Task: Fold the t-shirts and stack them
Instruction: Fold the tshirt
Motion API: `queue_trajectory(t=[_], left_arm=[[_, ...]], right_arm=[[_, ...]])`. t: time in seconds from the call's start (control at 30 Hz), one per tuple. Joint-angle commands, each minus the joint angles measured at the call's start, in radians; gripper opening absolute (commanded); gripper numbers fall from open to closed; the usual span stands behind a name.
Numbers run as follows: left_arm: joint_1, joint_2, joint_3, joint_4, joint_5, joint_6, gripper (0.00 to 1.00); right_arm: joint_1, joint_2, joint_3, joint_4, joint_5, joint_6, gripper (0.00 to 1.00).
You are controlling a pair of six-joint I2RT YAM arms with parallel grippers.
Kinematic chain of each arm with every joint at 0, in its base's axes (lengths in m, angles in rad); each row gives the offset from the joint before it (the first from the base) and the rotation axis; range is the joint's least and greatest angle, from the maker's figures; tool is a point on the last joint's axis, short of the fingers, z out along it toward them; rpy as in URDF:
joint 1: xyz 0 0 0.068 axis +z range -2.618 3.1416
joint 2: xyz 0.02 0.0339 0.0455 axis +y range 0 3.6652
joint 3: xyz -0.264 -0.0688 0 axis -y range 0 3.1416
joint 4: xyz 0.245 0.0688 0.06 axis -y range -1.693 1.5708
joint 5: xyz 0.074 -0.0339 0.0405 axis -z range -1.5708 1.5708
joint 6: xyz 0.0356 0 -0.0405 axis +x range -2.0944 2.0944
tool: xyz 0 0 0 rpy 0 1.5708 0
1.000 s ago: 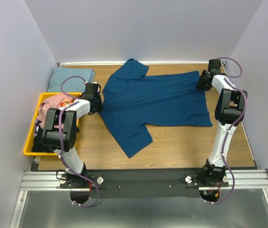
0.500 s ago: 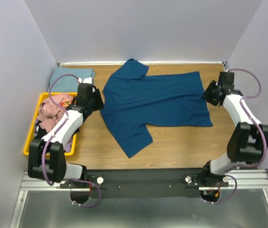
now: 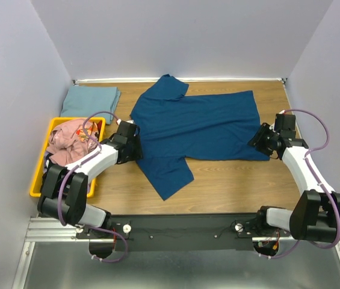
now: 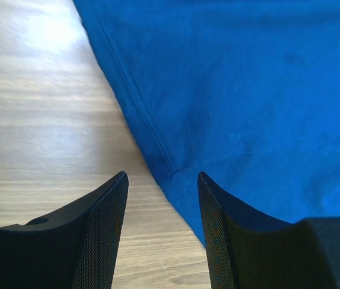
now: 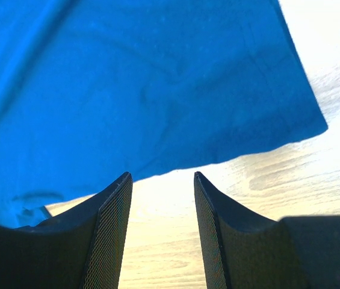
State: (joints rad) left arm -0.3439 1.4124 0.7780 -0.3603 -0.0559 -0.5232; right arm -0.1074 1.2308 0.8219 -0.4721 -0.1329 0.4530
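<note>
A blue t-shirt (image 3: 197, 126) lies spread flat on the wooden table, neck to the left and hem to the right. My left gripper (image 3: 136, 148) is open at the shirt's left edge, where the near sleeve (image 3: 168, 173) starts. In the left wrist view the shirt's seamed edge (image 4: 157, 156) runs down between the open fingers (image 4: 106, 229). My right gripper (image 3: 259, 141) is open at the near right hem corner. In the right wrist view the shirt's near side edge lies just ahead of the fingertips (image 5: 112, 223), with bare wood between them. A folded pale grey-blue t-shirt (image 3: 90, 99) lies at the far left.
A yellow bin (image 3: 40, 178) stands at the left edge and holds a crumpled pink shirt (image 3: 68, 136) over darker cloth. Walls close the table at the back and on both sides. Bare wood (image 3: 236, 183) shows in front of the blue shirt.
Both arms have swung from the shirt's far side toward the near side. The left gripper has opened and moved to the near sleeve; the right has moved from the far hem corner to the near one.
</note>
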Motion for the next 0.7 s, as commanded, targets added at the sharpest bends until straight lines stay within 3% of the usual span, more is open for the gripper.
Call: queue_trajectory(t=[0.0,0.33,0.57,0.67], left_arm=[[-0.020,0.066,0.033,-0.026,-0.044,-0.031,0.54],[-0.040,0.138,0.066,-0.060,-0.090,-0.044,0.42],[-0.063,0.145,0.056,-0.062,-0.102,-0.060,0.41],[-0.063,0.152,0.060,-0.066,-0.107,-0.061,0.30]], right_arm=[[0.006,-0.025,-0.027,-0.003,-0.030,0.004,0.53],[0.009,-0.034,-0.033,-0.003,-0.036,0.000,0.54],[0.009,-0.051,-0.015,-0.005,-0.013,0.000,0.54],[0.009,-0.050,-0.024,-0.003,-0.004,0.000,0.54]])
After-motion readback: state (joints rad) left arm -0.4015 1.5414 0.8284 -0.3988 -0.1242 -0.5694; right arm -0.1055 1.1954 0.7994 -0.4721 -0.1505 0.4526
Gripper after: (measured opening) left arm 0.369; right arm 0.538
